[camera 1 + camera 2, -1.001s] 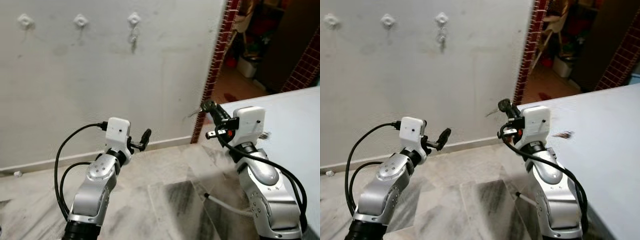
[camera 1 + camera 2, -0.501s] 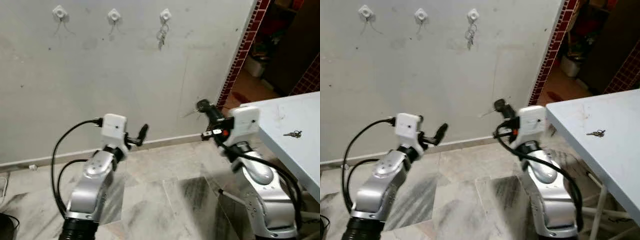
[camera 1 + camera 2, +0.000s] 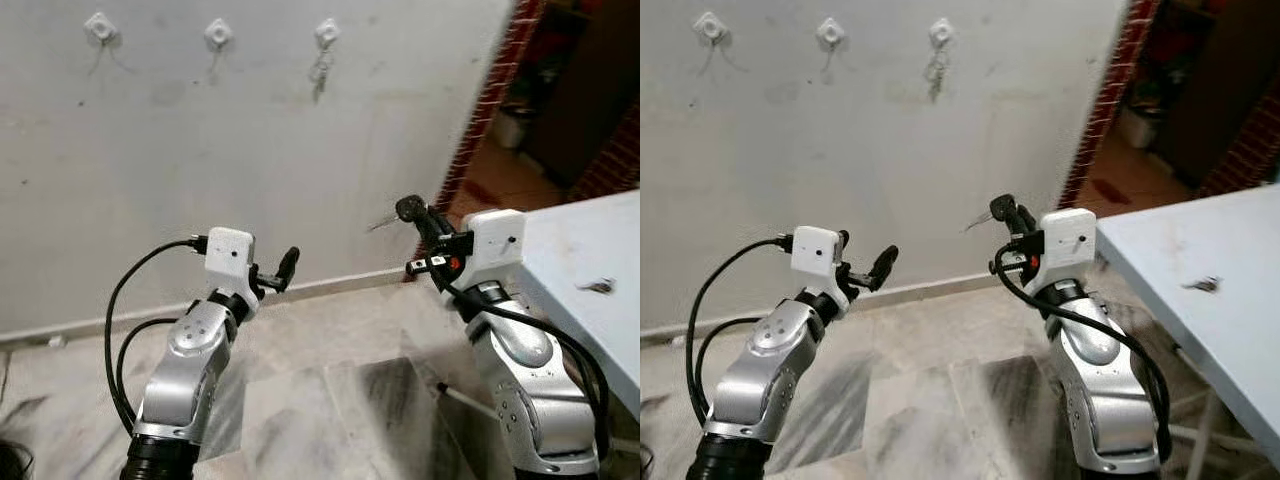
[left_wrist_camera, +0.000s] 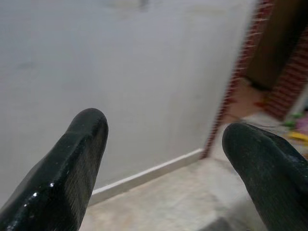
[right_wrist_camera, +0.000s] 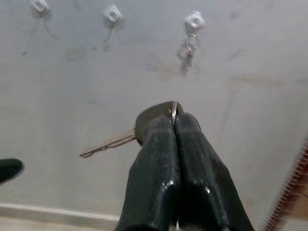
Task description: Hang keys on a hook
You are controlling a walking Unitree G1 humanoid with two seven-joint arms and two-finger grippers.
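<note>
The left gripper (image 3: 290,263) hung out in front at mid-height, its two black fingers (image 4: 72,163) spread well apart with nothing between them, pointed toward the white wall (image 3: 200,140). Up on that wall, far from the robot, sat three white hooks in a row: the left hook (image 3: 100,26), the middle hook (image 3: 218,34), and the right hook (image 3: 326,32), and from that right one a set of hung keys (image 3: 320,72) dangled. Across now to the right gripper (image 3: 412,212), raised a little higher than its partner, fingers pressed tight together on a key (image 5: 126,138). The dark head of the key was pinched at the fingertips, a thin ring showing at the pinch, and the metal blade stuck out sideways toward the robot's left. It was well short of the wall, below the hooks. Further right, a red brick edge (image 3: 480,120) framed a doorway, and on the pale table (image 3: 590,250) at the near right lay a blurred small bunch (image 3: 602,287).
</note>
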